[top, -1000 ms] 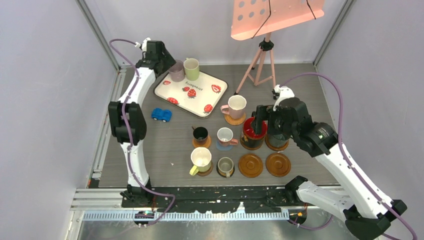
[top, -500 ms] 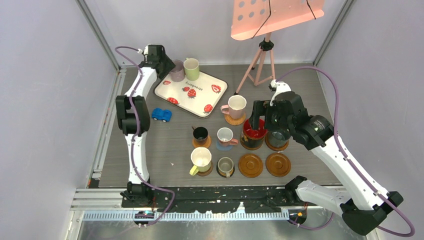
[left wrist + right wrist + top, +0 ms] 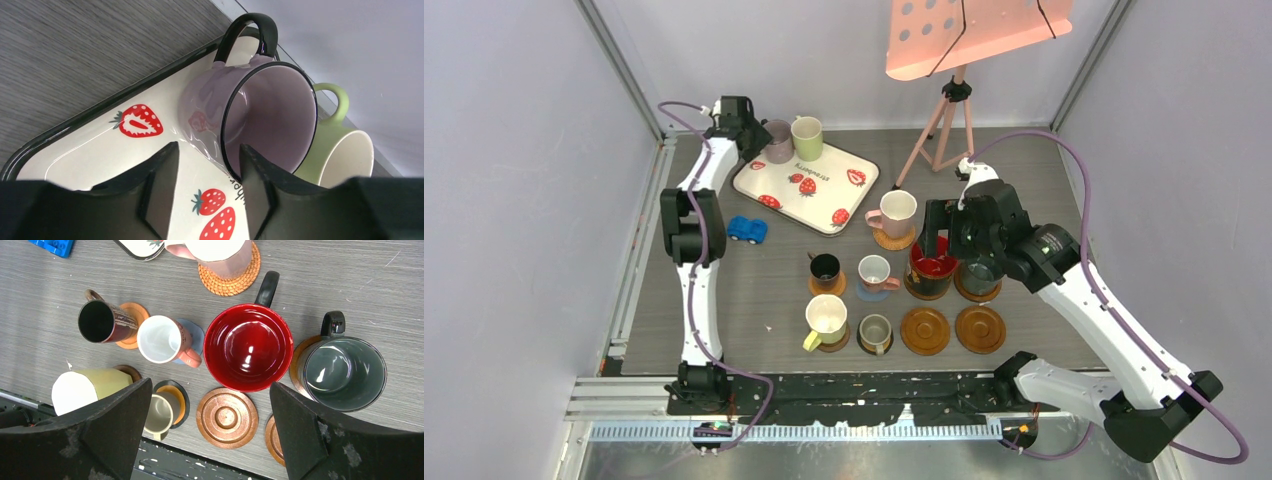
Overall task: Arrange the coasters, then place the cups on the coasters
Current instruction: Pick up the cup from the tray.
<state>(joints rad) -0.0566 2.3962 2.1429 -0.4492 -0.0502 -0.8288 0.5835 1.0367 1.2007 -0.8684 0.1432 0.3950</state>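
Note:
A mauve cup (image 3: 776, 141) (image 3: 260, 107) and a yellow-green cup (image 3: 807, 138) stand at the far corner of the strawberry tray (image 3: 819, 197). My left gripper (image 3: 759, 140) (image 3: 207, 147) is open, with the mauve cup's near wall between its fingers and a gap still on the outer side. The right gripper (image 3: 954, 240) (image 3: 210, 385) hangs wide open and empty above the red-inside cup (image 3: 248, 347) and grey cup (image 3: 345, 372), each on a coaster. Two brown coasters (image 3: 925, 330) (image 3: 980, 329) lie bare. Several other cups sit on coasters, among them a pink one (image 3: 896, 212).
A blue toy car (image 3: 746, 229) lies in front of the tray's left corner. A tripod (image 3: 949, 120) carrying a pink board stands at the back. Frame rails and walls close in the left side and the back.
The left arm has come down to the mauve cup and its fingers have narrowed around the wall. The right gripper has drifted slightly back and left above the cups.

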